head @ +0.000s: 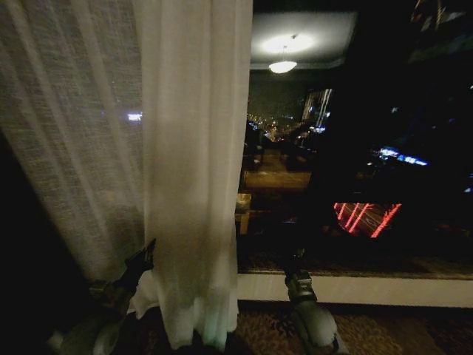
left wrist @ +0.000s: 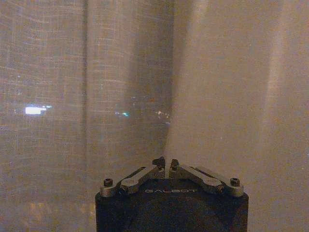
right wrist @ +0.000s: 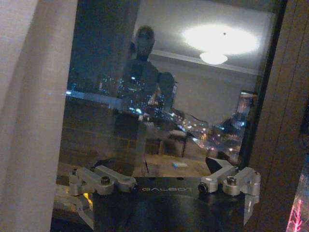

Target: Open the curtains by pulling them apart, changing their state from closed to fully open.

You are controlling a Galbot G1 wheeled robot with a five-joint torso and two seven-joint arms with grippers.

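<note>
Left gripper (left wrist: 165,166) is sitting low and near, pinched closed on a fold of the curtains (head: 188,163), which are hanging bunched at left. Right gripper (right wrist: 164,181) is spread wide, holding nothing, facing the bare window glass (head: 355,148). My read: open the pinch and let go of the fabric, avoiding snags. No containers here.

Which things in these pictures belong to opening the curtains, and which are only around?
Belong to the job:
- sheer curtain, gathered at the left
- left gripper, shut, against the sheer curtain
- right gripper, open, facing the window glass

Only around:
- window glass, with a ceiling lamp reflection
- white sill
- patterned carpet
</note>
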